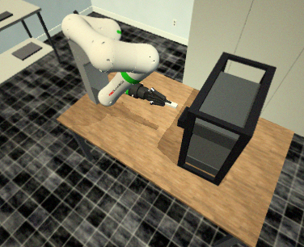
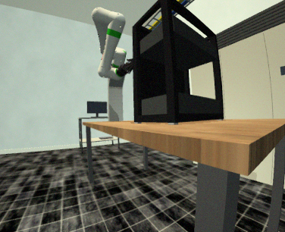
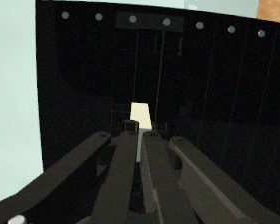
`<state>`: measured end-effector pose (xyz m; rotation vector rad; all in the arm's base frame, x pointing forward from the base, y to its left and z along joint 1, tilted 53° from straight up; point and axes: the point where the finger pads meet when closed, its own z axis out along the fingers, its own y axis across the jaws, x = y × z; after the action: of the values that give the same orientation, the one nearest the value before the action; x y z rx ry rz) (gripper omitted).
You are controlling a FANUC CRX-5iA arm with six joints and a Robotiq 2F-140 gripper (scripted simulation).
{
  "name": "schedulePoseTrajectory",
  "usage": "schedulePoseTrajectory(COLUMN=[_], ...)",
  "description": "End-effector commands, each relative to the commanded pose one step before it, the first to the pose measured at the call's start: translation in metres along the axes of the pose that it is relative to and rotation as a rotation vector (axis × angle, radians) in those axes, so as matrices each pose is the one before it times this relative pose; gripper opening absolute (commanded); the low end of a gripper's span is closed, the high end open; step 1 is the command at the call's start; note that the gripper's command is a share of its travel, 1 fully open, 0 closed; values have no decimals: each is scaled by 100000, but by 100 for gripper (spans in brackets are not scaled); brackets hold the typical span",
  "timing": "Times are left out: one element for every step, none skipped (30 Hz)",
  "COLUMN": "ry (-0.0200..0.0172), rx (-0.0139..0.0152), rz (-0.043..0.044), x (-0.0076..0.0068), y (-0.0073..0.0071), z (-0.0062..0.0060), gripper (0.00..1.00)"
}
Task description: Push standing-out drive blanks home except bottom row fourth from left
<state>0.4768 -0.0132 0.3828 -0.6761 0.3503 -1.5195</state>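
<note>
Gripper (image 1: pixel 174 105) closed on a white piece, mid-frame facing rack (image 1: pixel 230 121). Blanks likely stiff, sliding; push squarely on face centre, no grasp.

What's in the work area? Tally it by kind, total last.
Arm: 1
Tool: 1
Rack: 1
Chassis: 1
Table: 1
Total: 5

Matt black rack (image 1: pixel 266 86) on wood-grain table (image 1: pixel 120 133).
</note>
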Motion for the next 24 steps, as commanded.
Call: schedulePoseTrajectory(ry=[130, 0, 0, 0, 0, 0, 0, 0, 0, 0, 0, 0, -2, 0, 0, 0, -1, 0, 1, 1, -1, 1, -1, 2], rx=[-66, 0, 0, 0, 0, 0, 0, 0, 0, 0, 0, 0, -1, 0, 0, 0, 0, 0, 1, 1, -1, 0, -1, 1], rz=[-207, 0, 0, 0, 0, 0, 0, 0, 0, 0, 0, 0, -1, 0, 0, 0, 0, 0, 1, 1, -1, 0, -1, 1], x=[1297, 436, 384, 326, 266, 207, 149, 97, 53, 21, 3, 0, 0, 0, 0, 0, 0, 0, 0, 0, 0, 0, 0, 0], y=[314, 120, 105, 89, 73, 57, 41, 26, 14, 6, 1, 0, 1, 0, 0, 0, 0, 0, -1, 0, 1, 0, 1, -1], z=[-74, -9, -8, -7, -6, -4, -3, -2, -1, -1, 0, 19, 111, 248, 0, 0, 393, 515, 591, 607, 557, 443, 290, 130], gripper=[0, 0, 0, 0, 0, 0, 0, 0, 0, 0, 0, 0, 0, 0, 0, 0, 0, 0, 0, 0, 0, 0, 0, 0])
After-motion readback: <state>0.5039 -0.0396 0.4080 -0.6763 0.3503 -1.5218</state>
